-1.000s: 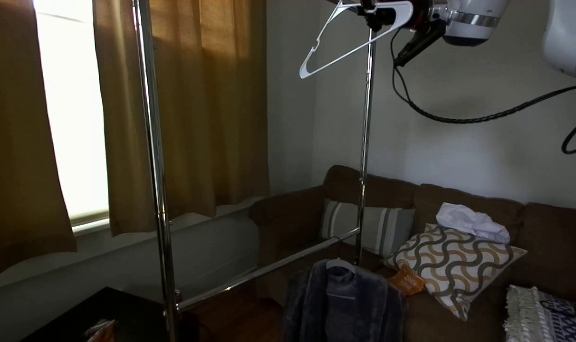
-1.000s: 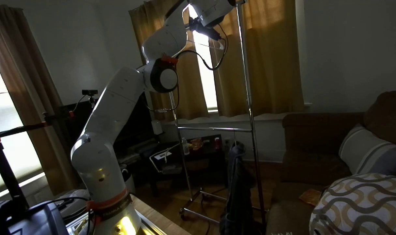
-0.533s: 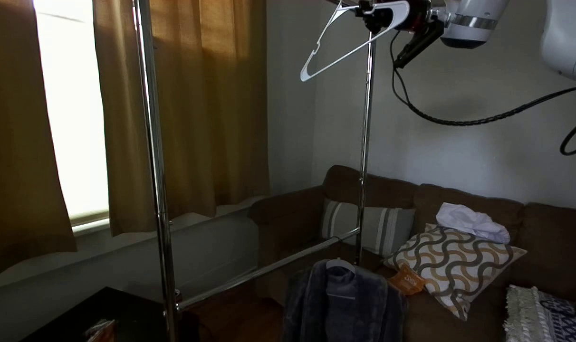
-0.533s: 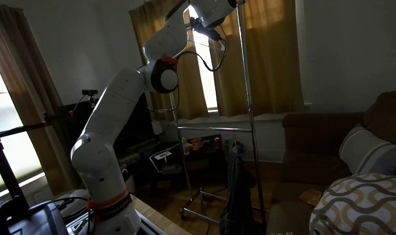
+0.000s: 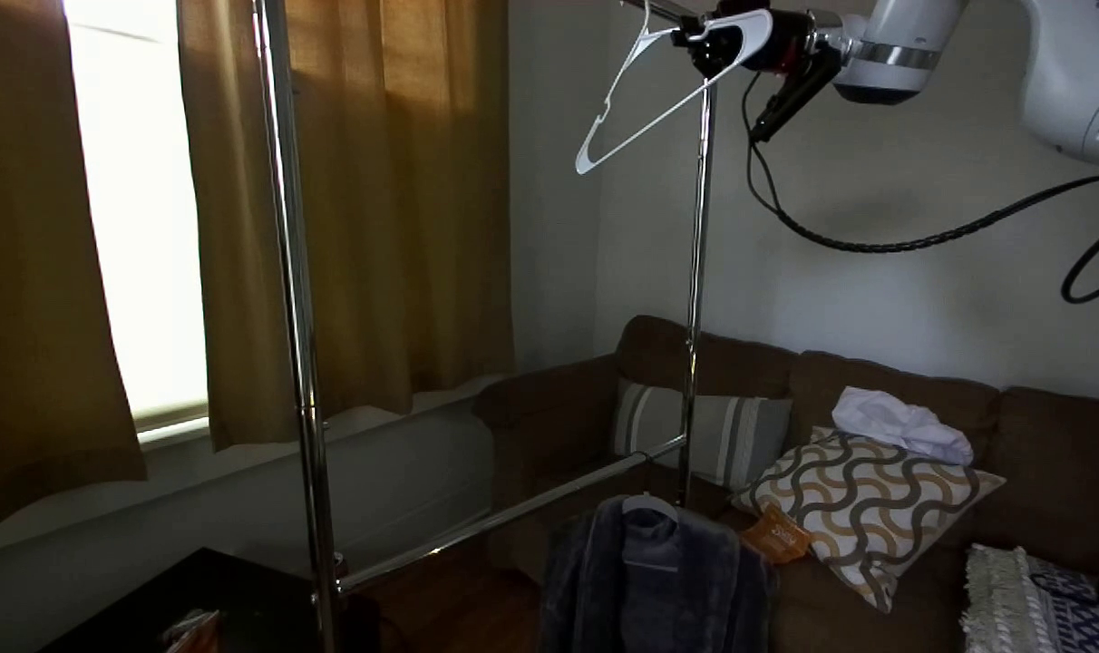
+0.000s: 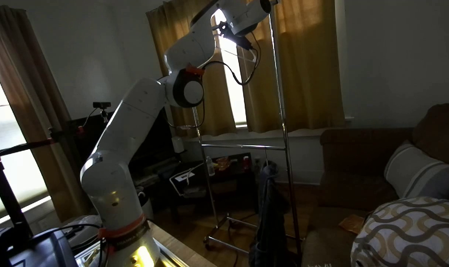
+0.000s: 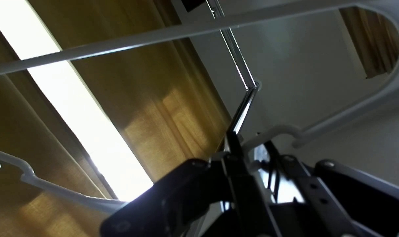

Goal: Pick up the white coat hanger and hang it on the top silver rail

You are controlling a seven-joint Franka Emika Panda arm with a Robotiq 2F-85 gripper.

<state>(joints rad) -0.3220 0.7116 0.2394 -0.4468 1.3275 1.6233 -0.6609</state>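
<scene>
In an exterior view the gripper (image 5: 692, 36) had hold of the hanger (image 5: 658, 120) by one shoulder, high beside the rail (image 5: 667, 10), well above and to the right of the black table's (image 5: 250, 599) far corner. The hanger was tilted, its hook running up out of view; whether hook and rail touched could not be told. Lower down, a robe (image 5: 654, 589) hung from the crossbar (image 5: 513, 514), past the table's right edge, with a sofa (image 5: 549, 399) beyond.

In an exterior view the arm (image 6: 137, 102) rose from beside the worktop's (image 6: 182, 252) edge, and the rack (image 6: 282, 107) stood beyond that edge. One end of the rail showed at the top, next to the arm. The hanger's lower bar and one corner showed under the gripper, against the window (image 6: 233, 85) and curtain (image 6: 309, 74).

In the wrist view the fingers (image 7: 235, 161) were drawn in to a narrow gap, with the hanger's shoulder caught between them. Behind, the rail met a pole (image 7: 235, 52) and ran behind the fingers.
</scene>
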